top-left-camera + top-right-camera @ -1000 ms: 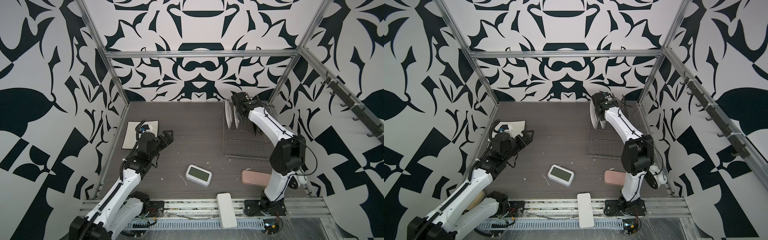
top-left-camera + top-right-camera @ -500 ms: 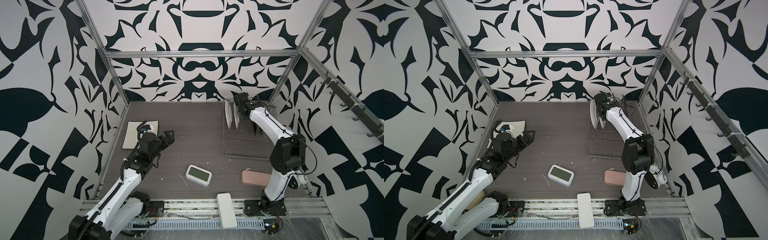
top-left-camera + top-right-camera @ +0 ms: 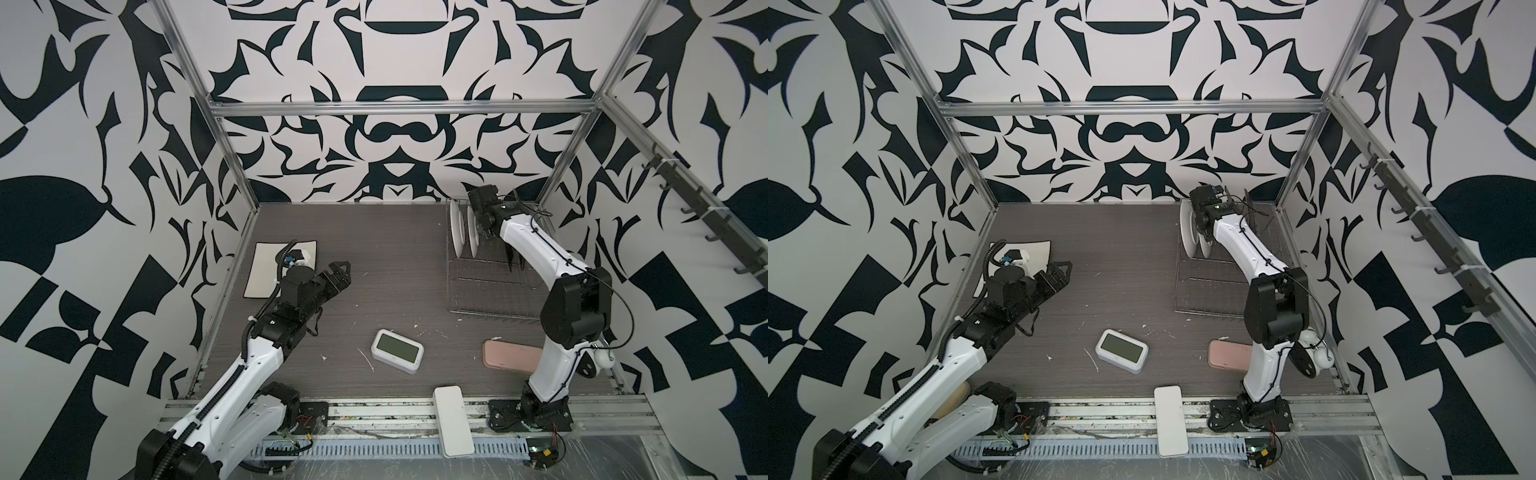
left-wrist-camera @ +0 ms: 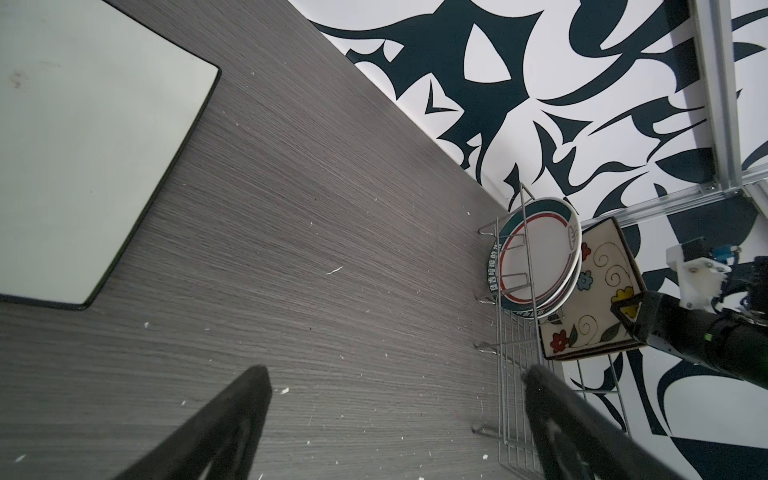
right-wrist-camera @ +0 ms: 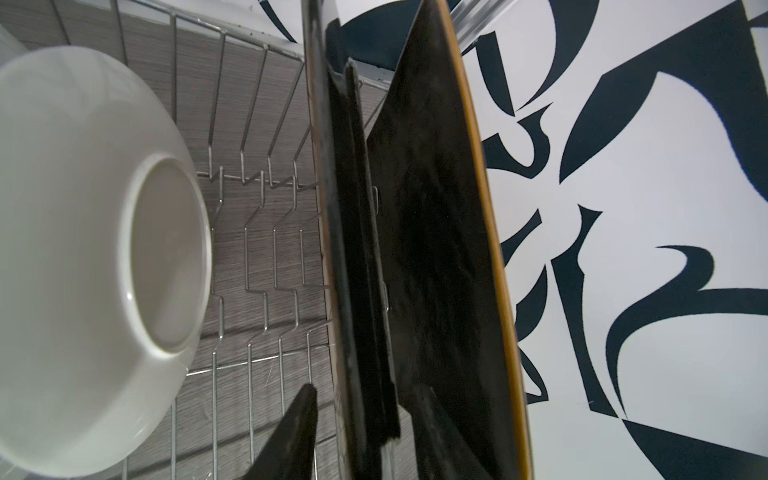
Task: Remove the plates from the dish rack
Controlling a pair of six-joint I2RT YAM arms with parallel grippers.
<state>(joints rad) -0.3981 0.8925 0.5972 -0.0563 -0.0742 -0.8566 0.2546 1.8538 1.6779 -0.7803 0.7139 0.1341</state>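
- Our right gripper (image 4: 623,309) reaches into the far end of the dish rack (image 3: 486,291), jaws partly open, one finger either side of the upright square floral plate (image 4: 590,291); a sliver of gap shows, so no firm hold yet
- That plate stands on edge between round teal-rimmed plates (image 4: 536,257) and a dark tan-edged plate (image 5: 440,249); we judge it must lift straight up
- Our left gripper (image 3: 338,272), spread wide and empty, hovers well apart from the rack

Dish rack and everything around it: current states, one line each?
dish rack: partly loaded, far end only
round plates: two, upright in rack
floral plate: upright in rack
dark plate: upright in rack too
white square plate: flat on table, out of rack
left tool: open, empty
right tool: straddling floral plate's edge, grip unclear
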